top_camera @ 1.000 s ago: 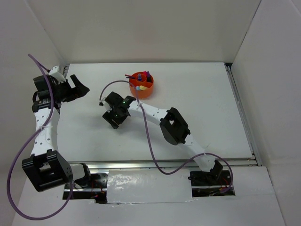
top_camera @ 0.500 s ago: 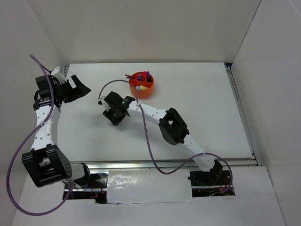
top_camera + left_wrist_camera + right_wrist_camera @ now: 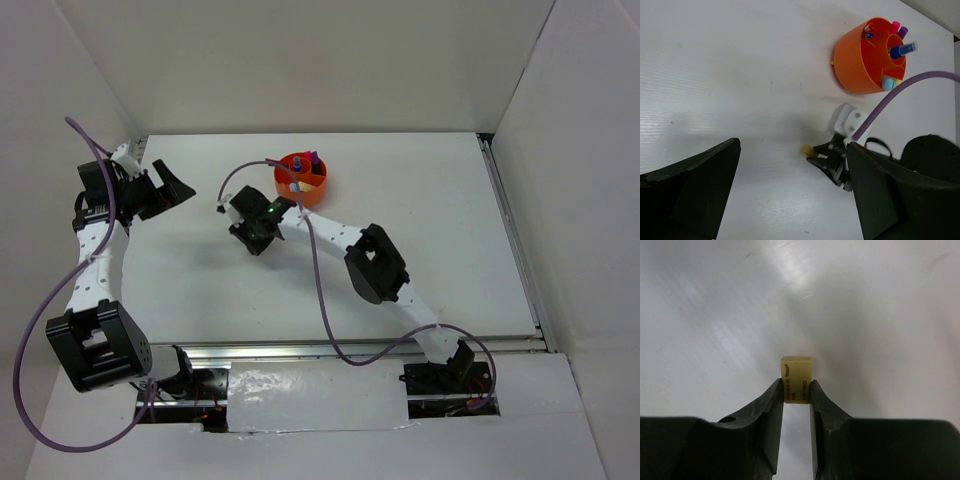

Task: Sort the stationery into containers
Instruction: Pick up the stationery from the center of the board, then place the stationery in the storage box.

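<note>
View: overhead camera
Right gripper [image 3: 247,238]: low over white table [image 3: 450,210], jaws almost closed; what sits between them is too small to make out here
Orange pot [image 3: 300,193]: just behind right jaws, close beside that wrist, stationery standing inside
Left gripper [image 3: 176,182]: jaws spread wide, nothing between them; pot well ahead of them
View: left wrist camera
Left fingers [image 3: 695,192]: far apart at both lower corners, empty
Tan eraser [image 3: 806,149]: ahead of left jaws, beyond their gap, pinched at tips of right gripper
Pot contents: blue-capped clear bottle [image 3: 902,49] near centre, pink highlighter [image 3: 895,26] and purple marker [image 3: 903,32] at far rim, thin pens [image 3: 869,33] in another compartment, pale blue piece [image 3: 887,83] and yellow piece [image 3: 898,81] at near rim
Purple cable [image 3: 900,87]: arcs from right wrist across pot's near edge
View: right wrist camera
Right jaws: narrow gap, filled by eraser
Eraser: upright, clamped at its lower half between both fingertips, upper half jutting past them; touching table or lifted, cannot tell
</note>
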